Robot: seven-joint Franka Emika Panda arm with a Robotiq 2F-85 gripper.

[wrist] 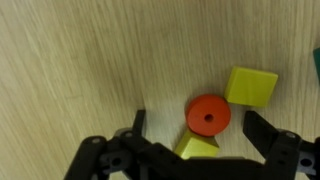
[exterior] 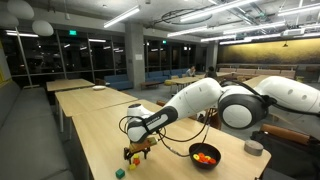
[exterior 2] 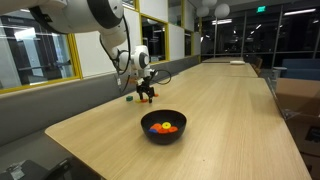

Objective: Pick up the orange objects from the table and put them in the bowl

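In the wrist view an orange round disc with a centre hole (wrist: 208,115) lies on the pale wood table (wrist: 80,70), between my gripper's (wrist: 196,126) two open fingers. A yellow wedge (wrist: 198,147) touches it from below and a yellow block (wrist: 251,86) sits at its upper right. In both exterior views the gripper (exterior: 137,150) (exterior 2: 146,92) hangs low over the small pieces on the table (exterior: 100,140) (exterior 2: 220,110). The black bowl (exterior: 204,155) (exterior 2: 164,125) stands nearby and holds orange and yellow pieces.
A green piece shows at the right edge of the wrist view (wrist: 314,62) and on the table (exterior: 118,172). A smaller grey round container (exterior: 254,147) stands beyond the bowl. Other tables with chairs fill the background.
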